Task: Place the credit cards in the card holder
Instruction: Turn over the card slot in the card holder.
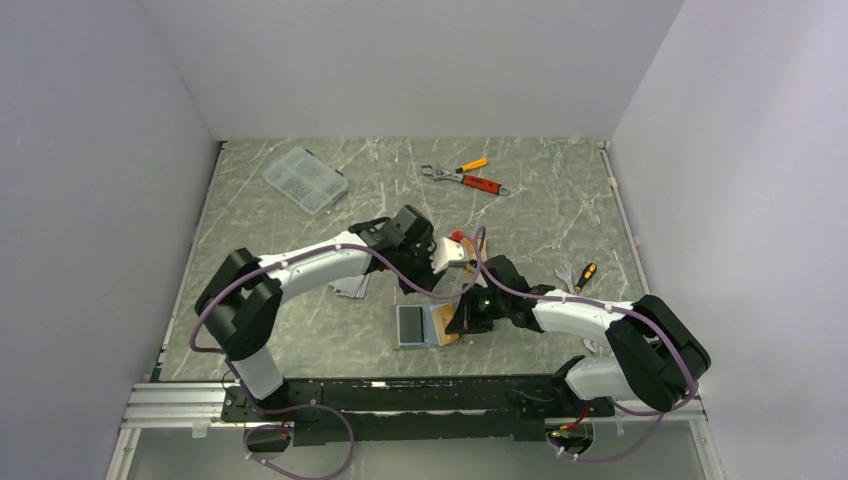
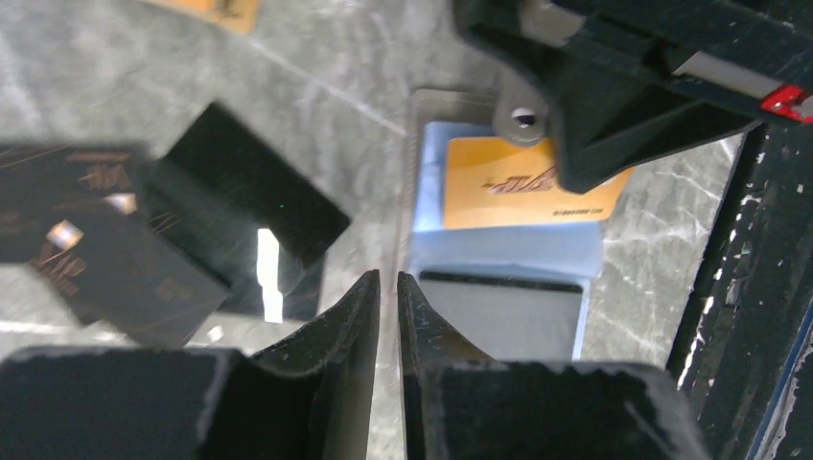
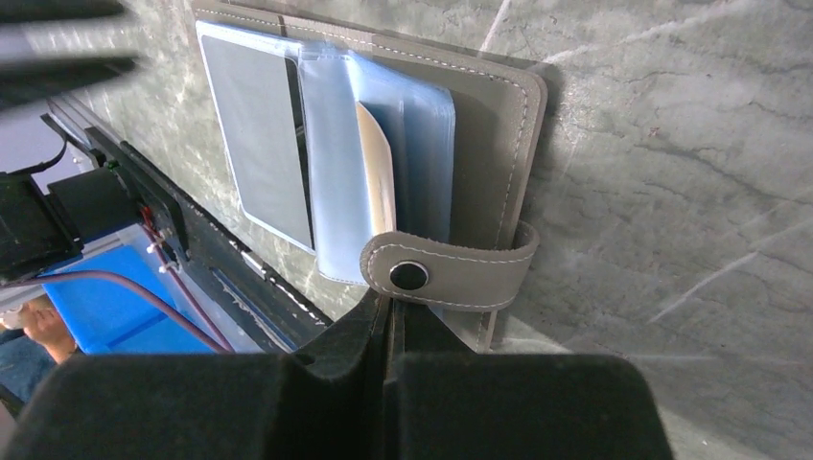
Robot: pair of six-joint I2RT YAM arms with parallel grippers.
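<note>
you are working at the card holder, which is lying open near the lower middle of the top view, just above the rail where the arms are bolted. an orange card is sitting in its blue lining, with the lower part of it inside a pocket and the top edge showing. the right gripper is showing its fingers pressed together right under the snap tab; i cannot tell whether they are pinching the holder's edge or only touching it. the left gripper is hovering over the holder's left border, fingers almost together with only a slit between them and nothing visible in it.

my judgement is that you are seating this card and getting ready for the next one. keeping the right claw low on the tab side should be stopping the holder from sliding, but it is covering the card's upper right corner in the left wrist view, so any push from there is risking a buckle. pushing along the card's long edge, flat to the pocket, is looking like the safer way. the black cards are lying on the table at the left of that view, overlapping, and another orange one is lying at the top edge; spreading the left fingers before coming down on a single edge is what the next pick is calling for
</note>
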